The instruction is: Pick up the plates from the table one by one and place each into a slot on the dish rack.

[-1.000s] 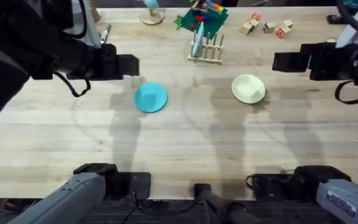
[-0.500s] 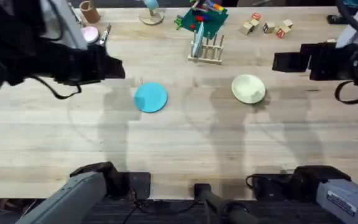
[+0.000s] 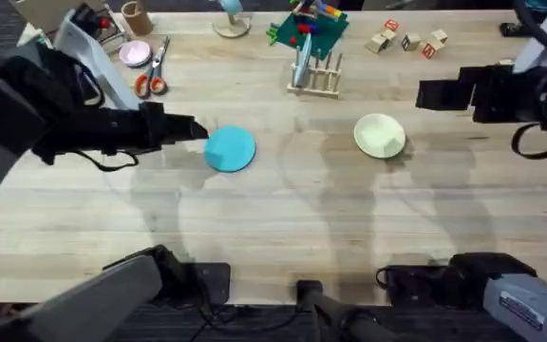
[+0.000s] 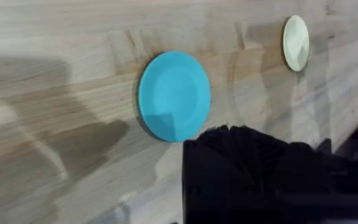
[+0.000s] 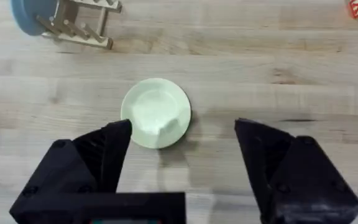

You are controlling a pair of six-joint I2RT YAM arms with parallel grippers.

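From above, the light wooden tabletop (image 3: 283,218) carries a light blue plate (image 3: 230,149) lying flat left of centre and a cream plate (image 3: 380,135) lying flat to the right, the two well apart. The left arm reaches in from the left, its dark pincer (image 3: 194,130) just beside the blue plate's left edge. The right pincer (image 3: 427,93) hangs over the far right side, off to the right of the cream plate. At the back stands the dish rack (image 3: 317,76) with a bluish plate upright at its left end. Behind it sits a green board (image 3: 310,28) of toy blocks. Scissors (image 3: 152,76) and a small pink dish (image 3: 137,53) lie at the back left, lettered cubes (image 3: 406,40) at the back right.
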